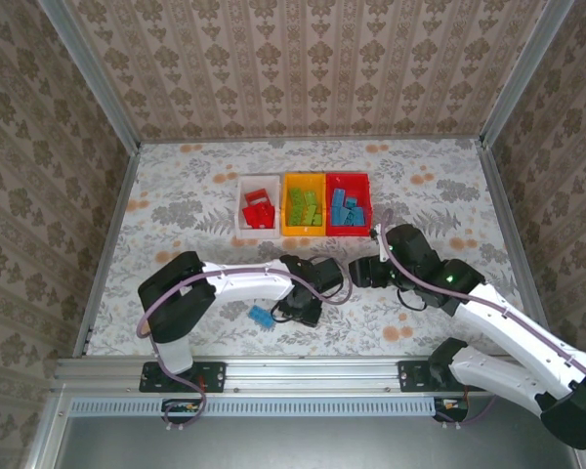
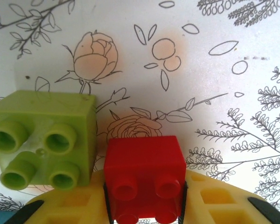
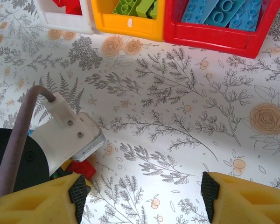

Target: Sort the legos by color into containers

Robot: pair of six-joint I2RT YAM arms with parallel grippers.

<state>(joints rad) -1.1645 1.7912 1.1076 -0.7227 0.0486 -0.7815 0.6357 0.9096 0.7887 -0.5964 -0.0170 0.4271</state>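
A red brick (image 2: 144,163) sits between the yellow fingers of my left gripper (image 2: 144,205), whose black pads press against both its sides just above the table. A lime green brick (image 2: 44,137) lies right beside it on the left. In the top view the left gripper (image 1: 301,305) is near the table's front, with a blue brick (image 1: 262,316) lying to its left. My right gripper (image 3: 144,191) hangs open over bare tablecloth, right of the left wrist (image 3: 70,135). The white bin (image 1: 258,179) holds red bricks, the yellow bin (image 1: 304,177) green ones, the red bin (image 1: 347,177) blue ones.
The three bins stand side by side at mid table, touching. In the right wrist view they run along the top edge: the white bin (image 3: 60,21), the yellow bin (image 3: 130,28) and the red bin (image 3: 214,42). Patterned walls close the table on three sides.
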